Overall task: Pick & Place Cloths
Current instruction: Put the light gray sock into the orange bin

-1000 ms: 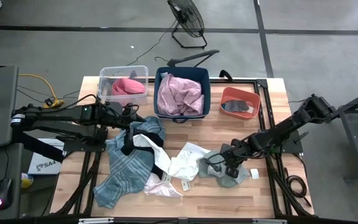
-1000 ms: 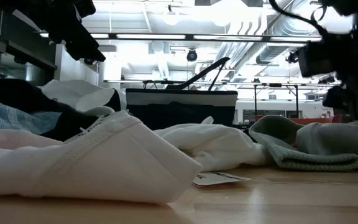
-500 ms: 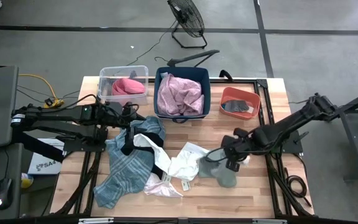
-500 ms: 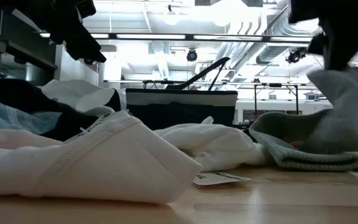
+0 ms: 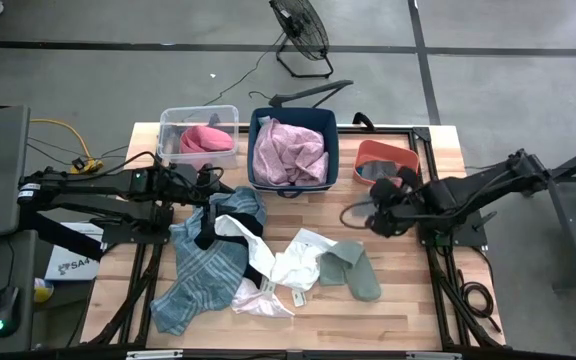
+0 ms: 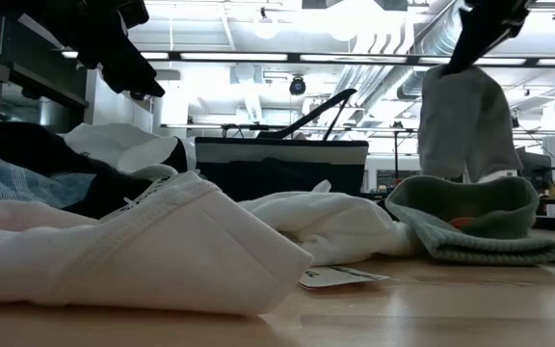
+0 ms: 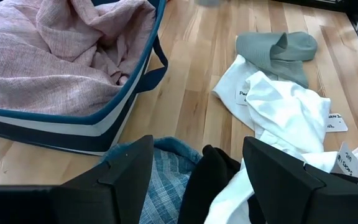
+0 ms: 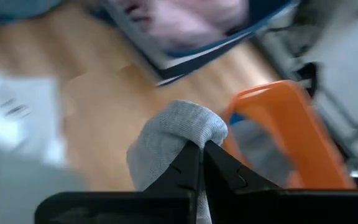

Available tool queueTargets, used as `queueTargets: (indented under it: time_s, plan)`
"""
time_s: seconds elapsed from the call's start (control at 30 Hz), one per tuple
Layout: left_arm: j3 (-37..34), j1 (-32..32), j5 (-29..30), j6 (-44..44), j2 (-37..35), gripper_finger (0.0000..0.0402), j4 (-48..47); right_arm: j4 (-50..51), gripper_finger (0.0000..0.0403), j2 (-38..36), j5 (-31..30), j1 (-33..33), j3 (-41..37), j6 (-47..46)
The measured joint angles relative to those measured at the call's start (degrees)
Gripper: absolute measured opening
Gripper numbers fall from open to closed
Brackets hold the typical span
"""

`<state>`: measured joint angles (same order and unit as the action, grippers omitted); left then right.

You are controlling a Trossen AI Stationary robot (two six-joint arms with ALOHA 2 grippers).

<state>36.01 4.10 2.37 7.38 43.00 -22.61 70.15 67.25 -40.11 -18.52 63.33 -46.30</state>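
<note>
My right gripper (image 5: 380,217) hangs above the table near the orange bin (image 5: 368,152), shut on a small grey cloth (image 6: 462,120). A second grey-green cloth (image 5: 351,270) lies flat on the table beside the white cloths with black trim (image 5: 293,258). The teal-blue plaid cloth (image 5: 200,268) is spread on the left half. A mauve-pink cloth (image 5: 290,150) fills the blue bin. My left gripper (image 7: 194,180) is open, hovering over the plaid cloth's far end by the blue bin. My right gripper pinches the grey cloth at a rounded fold (image 8: 180,132) on its top, between the two shut fingers (image 8: 219,169). The cloth is lifted clear of the table and hangs slack below the gripper (image 6: 485,24).
A clear bin (image 5: 199,135) with a pink cloth stands at the far left; the orange bin holds a grey cloth (image 5: 385,172). Small white paper tags (image 5: 298,298) lie by the white cloths. Bare wood shows along the near right side of the table (image 5: 428,310).
My right gripper has risen from the table and moved toward the far edge and the orange bin, carrying one grey cloth with it. That cloth went from lying on the table to hanging clear. The other grey-green cloth stayed on the table.
</note>
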Motion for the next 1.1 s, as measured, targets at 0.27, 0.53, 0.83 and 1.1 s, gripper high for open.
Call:
queueTargets:
  time_s: [0.27,0.53,0.83,1.1]
  plan:
    - [0.0,0.0,0.02,0.0,0.0,0.0243,-0.01,1.92,0.0004,-1.95,-10.18,9.84,0.0,3.84]
    - [0.0,0.0,0.04,0.0,0.0,0.0243,-0.02,1.3,0.0004,-2.13,-15.56,20.23,0.0,13.0]
    - [0.0,0.0,0.03,0.0,0.0,0.0243,-0.04,-4.05,0.0004,-2.13,-11.47,30.41,-0.21,21.03]
    - [0.0,0.0,0.04,0.0,-0.01,0.0243,-0.04,-7.32,0.0004,-2.11,-4.49,38.79,-4.52,15.12]
